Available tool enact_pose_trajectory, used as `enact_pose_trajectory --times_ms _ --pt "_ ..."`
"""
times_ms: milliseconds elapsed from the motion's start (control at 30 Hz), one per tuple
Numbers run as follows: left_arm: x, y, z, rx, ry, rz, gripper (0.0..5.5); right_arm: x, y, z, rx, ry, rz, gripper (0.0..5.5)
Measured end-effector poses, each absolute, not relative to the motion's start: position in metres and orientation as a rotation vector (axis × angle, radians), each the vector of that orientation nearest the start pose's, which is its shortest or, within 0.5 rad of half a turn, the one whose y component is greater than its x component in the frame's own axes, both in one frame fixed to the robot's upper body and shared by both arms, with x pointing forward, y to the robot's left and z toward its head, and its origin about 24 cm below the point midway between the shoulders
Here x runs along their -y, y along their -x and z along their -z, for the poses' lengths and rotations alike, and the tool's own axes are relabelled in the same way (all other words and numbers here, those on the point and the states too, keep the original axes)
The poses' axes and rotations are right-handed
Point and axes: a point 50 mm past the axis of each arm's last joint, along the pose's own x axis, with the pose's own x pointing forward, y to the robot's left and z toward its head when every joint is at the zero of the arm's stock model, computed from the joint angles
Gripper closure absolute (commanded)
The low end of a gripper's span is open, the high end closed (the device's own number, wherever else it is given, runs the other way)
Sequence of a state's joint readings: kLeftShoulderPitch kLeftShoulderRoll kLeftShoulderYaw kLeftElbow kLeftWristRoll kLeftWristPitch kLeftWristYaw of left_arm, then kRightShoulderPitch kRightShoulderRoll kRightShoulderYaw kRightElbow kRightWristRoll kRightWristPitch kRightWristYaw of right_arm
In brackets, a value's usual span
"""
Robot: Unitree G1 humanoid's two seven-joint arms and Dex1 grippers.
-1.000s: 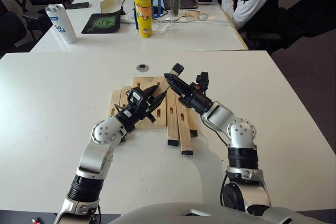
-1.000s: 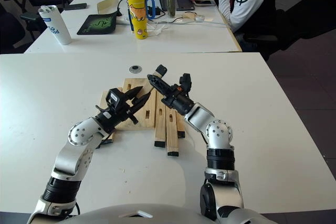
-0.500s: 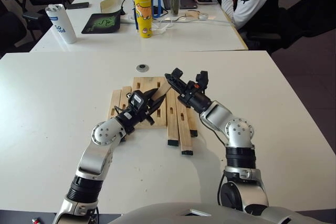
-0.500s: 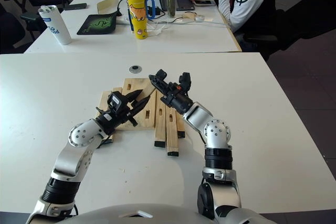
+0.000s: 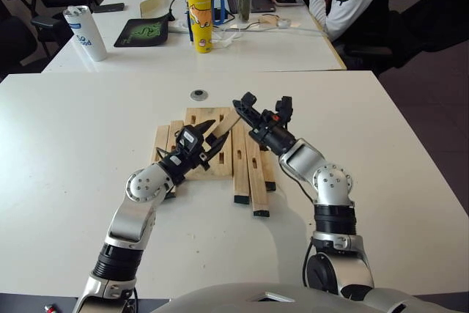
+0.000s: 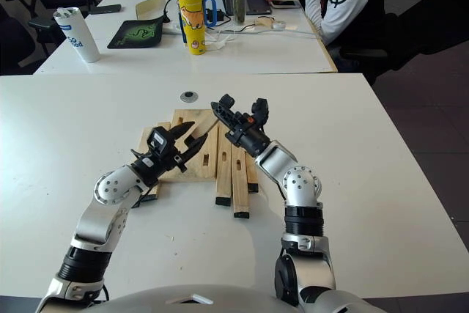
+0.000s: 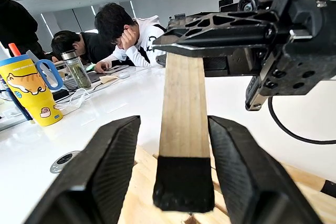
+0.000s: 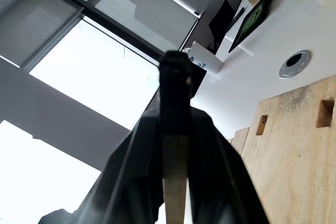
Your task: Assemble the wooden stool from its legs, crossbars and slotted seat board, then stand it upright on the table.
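The slotted seat board [image 5: 198, 116] lies flat in the middle of the white table. My right gripper [image 5: 245, 108] is shut on a wooden leg [image 5: 226, 122] with a black end, holding it tilted above the board. The right wrist view shows this leg [image 8: 175, 182] edge-on between the jaws, over the board [image 8: 299, 150]. My left gripper [image 5: 211, 135] is open just left of it. In the left wrist view its two fingers [image 7: 113, 150] stand on either side of the leg's black end [image 7: 184, 184] with a small gap each side. The right gripper [image 7: 231, 30] clamps the leg's far end.
Several more legs and crossbars [image 5: 249, 174] lie side by side right of the board, and thin strips [image 5: 160, 144] lie at its left. A round grommet [image 5: 198, 94] sits behind. The neighbouring table holds a yellow cup [image 5: 200, 20] and a white tumbler [image 5: 86, 32].
My right gripper has closed on the leg, and its black end now sits between the left fingers. My left gripper has shifted slightly left and stays open.
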State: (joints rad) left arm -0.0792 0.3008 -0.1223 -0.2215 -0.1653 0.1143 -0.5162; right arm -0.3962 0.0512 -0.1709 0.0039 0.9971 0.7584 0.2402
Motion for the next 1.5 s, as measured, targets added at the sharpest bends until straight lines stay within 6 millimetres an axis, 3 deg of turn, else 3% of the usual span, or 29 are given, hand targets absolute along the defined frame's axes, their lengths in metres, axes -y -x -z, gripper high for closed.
enact_pose_trajectory --times_ms 167,233,333,433,600,800,1100,1333,1500 --pt "-0.181 -0.255 -0.112 0.161 -0.051 0.472 2.92 0.103 -0.294 -0.123 -0.120 -0.714 -0.525 5.08" --pt "-0.204 -0.255 -0.120 0.205 0.040 0.318 3.21 0.106 -0.284 -0.124 -0.084 -0.626 -0.459 5.08" --pt "-0.217 -0.256 -0.119 0.215 0.125 0.177 3.62 0.099 -0.273 -0.114 -0.114 -0.585 -0.413 5.08" --pt "-0.218 -0.257 -0.109 0.177 0.184 0.090 4.08 0.091 -0.266 -0.108 -0.127 -0.576 -0.377 5.08" --pt "-0.221 -0.258 -0.103 0.144 0.217 0.017 4.85 0.097 -0.268 -0.103 -0.105 -0.540 -0.273 5.08" --pt "-0.227 -0.257 -0.093 0.085 0.208 -0.045 4.88 0.105 -0.272 -0.087 -0.133 -0.572 -0.166 5.08" --pt "-0.227 -0.254 -0.087 0.055 0.190 -0.058 4.88 0.101 -0.272 -0.087 -0.135 -0.733 -0.206 5.08" --pt "-0.228 -0.254 -0.086 0.050 0.190 -0.059 4.88 0.098 -0.275 -0.067 -0.212 -0.801 -0.181 5.08" --pt "-0.228 -0.254 -0.086 0.049 0.183 -0.065 4.88 0.095 -0.277 -0.064 -0.217 -0.817 -0.172 5.08"
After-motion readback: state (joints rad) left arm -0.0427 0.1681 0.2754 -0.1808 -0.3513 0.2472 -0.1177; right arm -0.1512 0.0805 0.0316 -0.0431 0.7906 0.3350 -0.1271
